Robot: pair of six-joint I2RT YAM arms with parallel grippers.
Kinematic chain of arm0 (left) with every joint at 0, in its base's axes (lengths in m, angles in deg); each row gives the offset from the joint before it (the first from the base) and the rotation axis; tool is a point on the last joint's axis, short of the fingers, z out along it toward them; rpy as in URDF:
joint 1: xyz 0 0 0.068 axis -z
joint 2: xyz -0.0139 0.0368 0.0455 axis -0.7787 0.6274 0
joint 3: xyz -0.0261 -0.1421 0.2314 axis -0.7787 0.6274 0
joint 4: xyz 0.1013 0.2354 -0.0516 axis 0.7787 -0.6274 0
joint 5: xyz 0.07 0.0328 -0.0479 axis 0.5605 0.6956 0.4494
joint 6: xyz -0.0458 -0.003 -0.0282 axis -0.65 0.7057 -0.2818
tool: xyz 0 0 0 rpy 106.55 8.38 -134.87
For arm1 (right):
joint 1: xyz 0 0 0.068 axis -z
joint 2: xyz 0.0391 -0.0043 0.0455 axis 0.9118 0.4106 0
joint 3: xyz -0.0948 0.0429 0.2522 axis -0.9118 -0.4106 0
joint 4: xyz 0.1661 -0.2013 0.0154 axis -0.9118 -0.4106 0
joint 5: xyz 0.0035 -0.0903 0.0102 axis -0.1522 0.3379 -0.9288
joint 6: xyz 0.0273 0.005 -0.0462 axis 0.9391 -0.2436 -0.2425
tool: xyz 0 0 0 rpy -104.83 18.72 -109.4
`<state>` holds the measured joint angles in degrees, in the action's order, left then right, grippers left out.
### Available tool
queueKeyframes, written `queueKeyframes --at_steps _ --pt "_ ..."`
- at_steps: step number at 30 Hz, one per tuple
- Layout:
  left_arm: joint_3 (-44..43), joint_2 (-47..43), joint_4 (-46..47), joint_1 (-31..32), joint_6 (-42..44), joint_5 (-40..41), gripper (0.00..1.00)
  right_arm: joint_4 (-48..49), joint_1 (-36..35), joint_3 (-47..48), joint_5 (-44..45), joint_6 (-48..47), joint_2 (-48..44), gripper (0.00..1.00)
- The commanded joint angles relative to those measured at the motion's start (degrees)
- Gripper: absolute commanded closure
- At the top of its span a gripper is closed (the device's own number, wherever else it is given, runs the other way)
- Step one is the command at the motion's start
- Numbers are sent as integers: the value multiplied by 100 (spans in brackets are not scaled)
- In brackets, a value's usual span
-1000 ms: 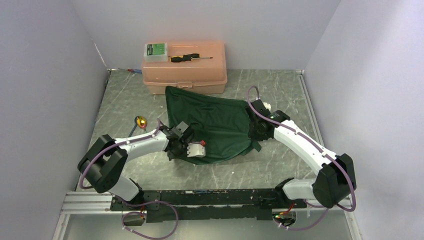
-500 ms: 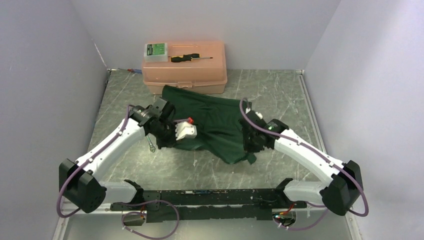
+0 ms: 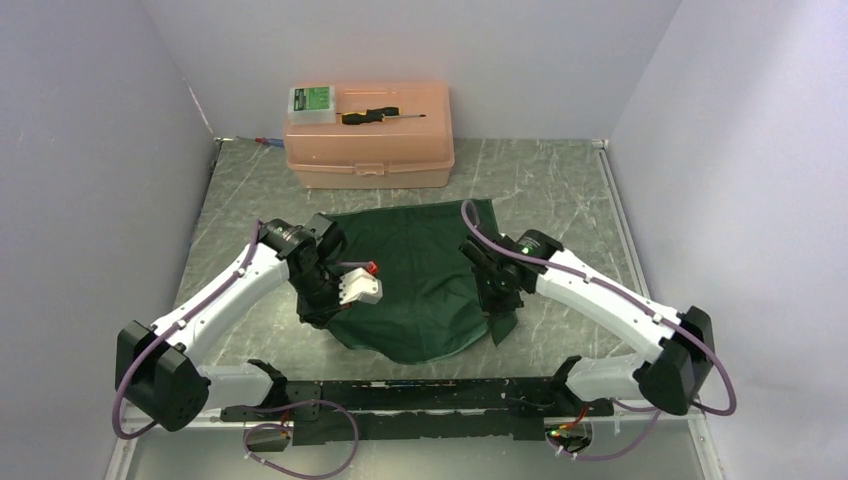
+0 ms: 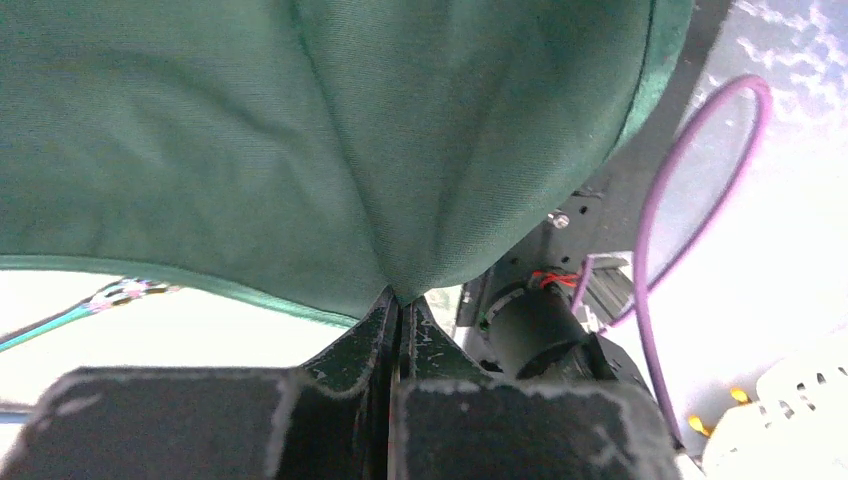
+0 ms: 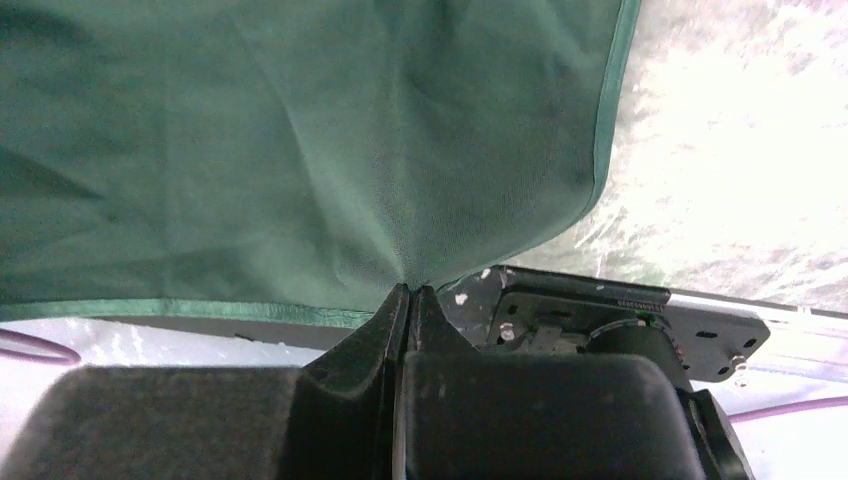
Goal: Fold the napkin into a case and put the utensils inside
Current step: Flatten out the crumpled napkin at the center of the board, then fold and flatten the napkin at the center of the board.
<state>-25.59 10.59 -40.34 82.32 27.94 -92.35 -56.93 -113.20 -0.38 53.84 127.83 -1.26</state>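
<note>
Left gripper point(image 4: 400, 305) and right gripper point(image 5: 410, 295) each pinch a thin tuck of napkin point(image 3: 420, 270), slung between them over the table point(image 3: 560, 180) (tiny bites, those), so if I pull unevenly one could slip and wreck the fold.

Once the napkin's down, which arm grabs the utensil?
Left, likely: left gripper and right gripper both pinch the napkin, but a thin metal utensil lies by the left one's napkin edge; right wrist view shows none.

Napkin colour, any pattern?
The napkin is plain dark green, unpatterned; clearest from the top external view.
</note>
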Motion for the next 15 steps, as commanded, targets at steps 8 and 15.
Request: queueKeyframes --at_steps 8,15 --pt "-456 703 2065 -1012 -681 1138 97 1021 1332 1014 314 -881 1065 100" --pt "-661 1460 3048 -1339 -968 1506 97 1569 1559 1915 632 -1058 2176 100"
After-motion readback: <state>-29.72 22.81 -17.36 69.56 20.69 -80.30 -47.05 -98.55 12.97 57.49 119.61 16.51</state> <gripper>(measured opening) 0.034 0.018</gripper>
